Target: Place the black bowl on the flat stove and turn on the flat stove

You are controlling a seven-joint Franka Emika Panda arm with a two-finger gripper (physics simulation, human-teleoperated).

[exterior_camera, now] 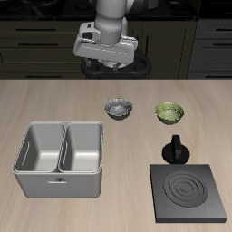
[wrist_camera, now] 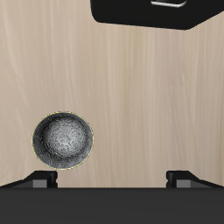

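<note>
Exterior view: the gripper [exterior_camera: 107,65] hangs released at upper centre, above the desk [exterior_camera: 54,104]. The black bowl [exterior_camera: 119,110] sits mid-frame beside a green bowl [exterior_camera: 169,112]; the flat stove [exterior_camera: 190,193] lies lower right. Wrist view: the black bowl [wrist_camera: 63,140] rests on bare wood, apart from the spread fingertips [wrist_camera: 38,178].

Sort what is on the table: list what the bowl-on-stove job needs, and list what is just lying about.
Needed for the job:
black bowl
flat stove
stove knob
gripper, high above the table, holding nothing

Just lying about:
green-yellow bowl
grey two-compartment caddy
</note>
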